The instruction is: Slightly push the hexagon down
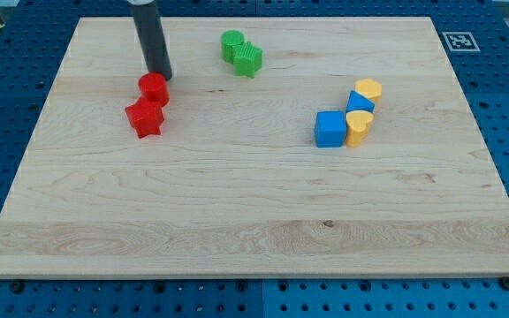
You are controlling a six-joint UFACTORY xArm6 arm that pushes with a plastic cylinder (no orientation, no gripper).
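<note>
The red round block (154, 88) lies at the upper left of the wooden board (254, 221). It touches a red star block (145, 117) just below it. My tip (160, 74) stands right behind the round block, at its upper right edge, touching or nearly touching it. The dark rod rises from there to the view's top.
Two green blocks (241, 52) sit together near the top middle. At the right, a blue cube (330, 129) touches a yellow block (359, 127), with a second blue block (360, 102) and a yellow hexagon block (368, 88) above them.
</note>
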